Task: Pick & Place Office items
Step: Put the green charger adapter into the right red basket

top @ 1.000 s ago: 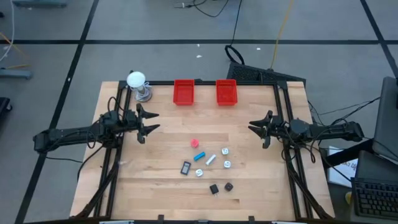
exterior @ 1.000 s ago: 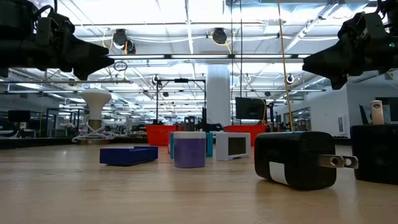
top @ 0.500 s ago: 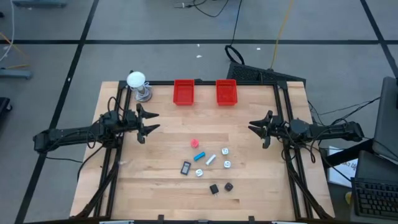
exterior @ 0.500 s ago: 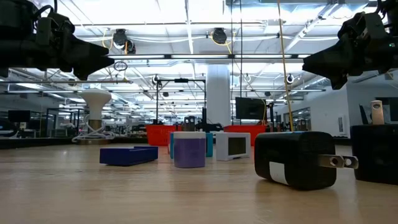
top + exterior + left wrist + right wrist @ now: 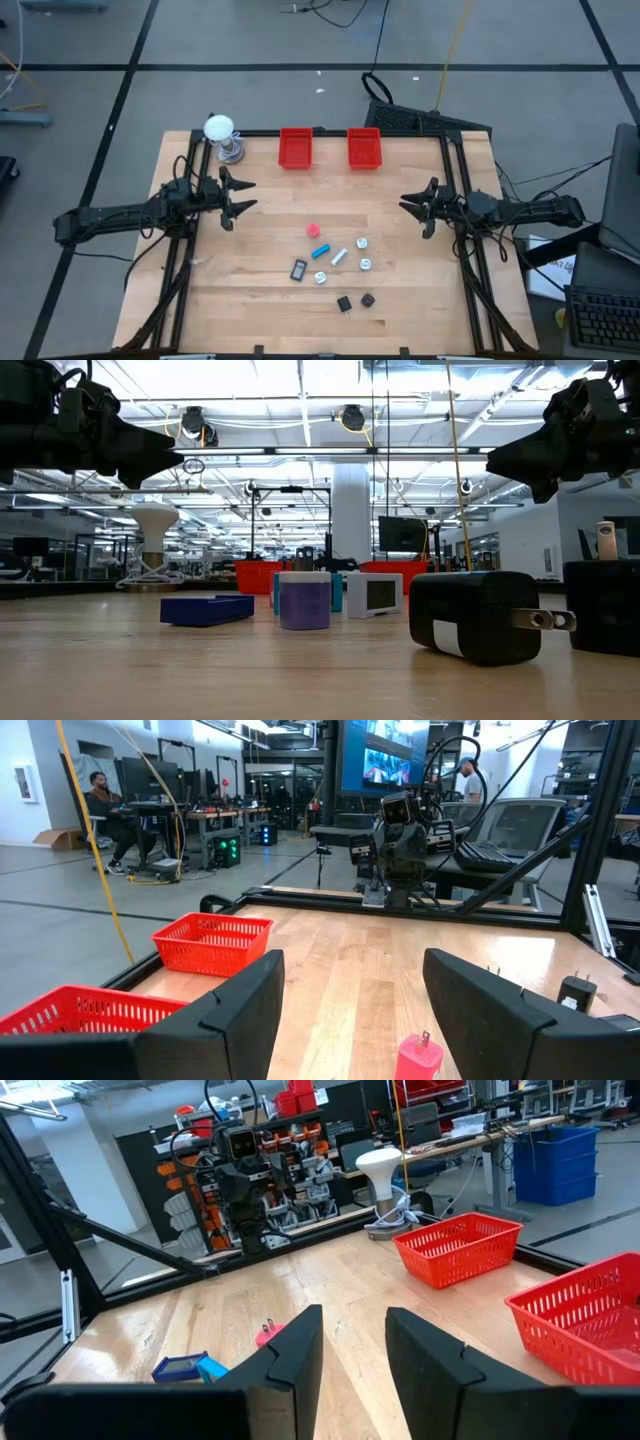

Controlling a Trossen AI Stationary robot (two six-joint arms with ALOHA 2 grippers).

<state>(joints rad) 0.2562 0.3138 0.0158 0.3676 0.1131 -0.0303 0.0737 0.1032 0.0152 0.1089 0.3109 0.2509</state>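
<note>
Nothing has moved since earlier — left gripper fingers spread, right gripper fingers narrowly parted, office items mid-frame on the bench.

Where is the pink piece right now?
In the high view the pink piece lies mid-table, just above the cyan piece, below the two red bins.

Light is bright and even from overhead: in the low view, rows of ceiling strip lights glare white across the top of the frame, and both arms read as near-black silhouettes in the upper corners. The table in the high view is evenly lit, with only small soft shadows. In the low view the foreground black plug cube looks slightly soft, perhaps out of focus. The wrist views blur at their bottom edges.
</note>
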